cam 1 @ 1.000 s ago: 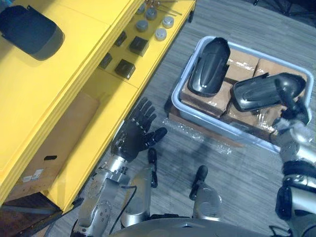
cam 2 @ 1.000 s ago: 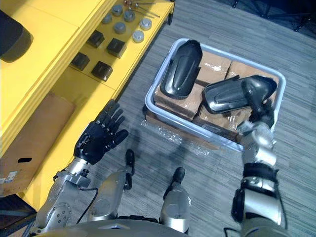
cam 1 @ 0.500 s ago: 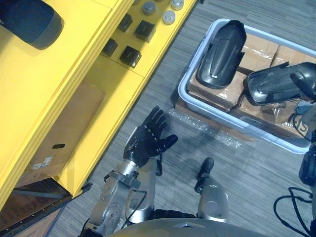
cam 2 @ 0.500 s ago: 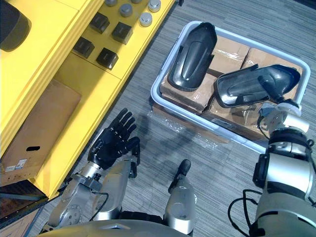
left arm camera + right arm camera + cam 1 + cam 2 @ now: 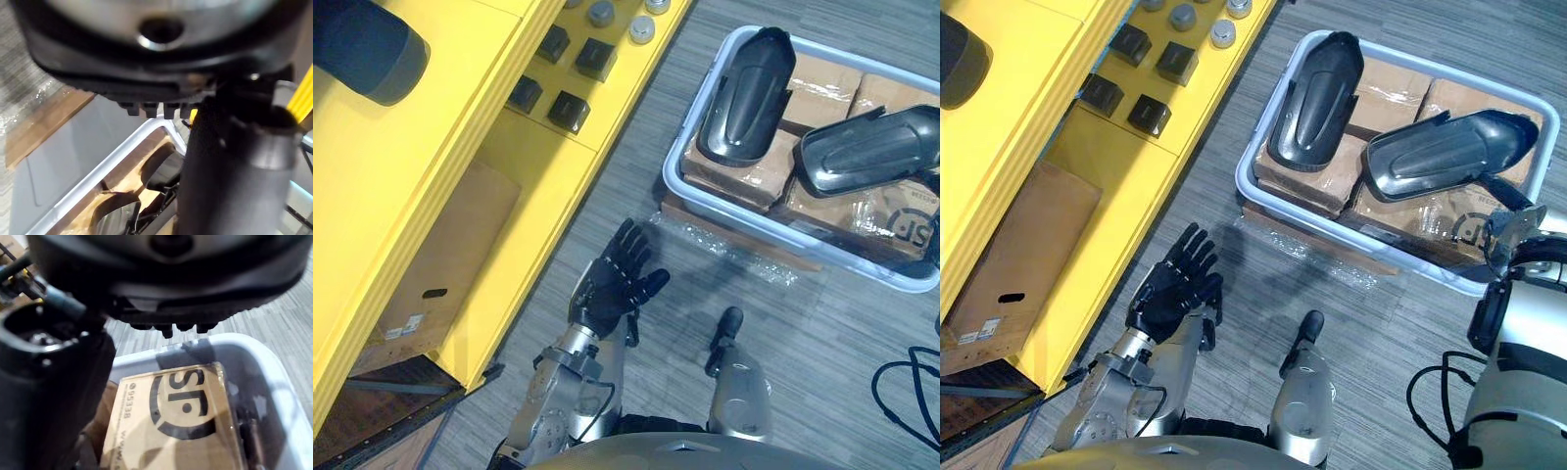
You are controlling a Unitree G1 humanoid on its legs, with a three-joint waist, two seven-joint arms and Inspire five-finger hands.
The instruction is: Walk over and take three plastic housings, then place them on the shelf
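Our left hand's fingers are straight and spread, holding nothing. The left hand hangs over the grey floor, between the yellow shelf's lower edge and the bin.

On the right hand the fingers show as short straight stubs with nothing between them and the thumb. We read them as apart and empty. Past them lies a printed brown cardboard box at the near right corner of the pale blue plastic bin.

A second ago that hand overlapped the right end of the long black plastic housing. Now it sits by the bin's near right corner and the housing's end is clear of it. The whole view has shifted over that second, so we take much of this as our own body moving, not the bin.

The long housing lies across the boxes along the bin's right side much as before. The rounded black plastic housing rests toward the bin's far left corner.

On the top board of the yellow shelf lies a dark rounded shape, which we judge to be a housing already placed. Black square blocks and grey round caps sit on its lower ledge.

So nothing is in hand. If that judgement holds, two housings remain, and our right hand must return over the long one before closing.
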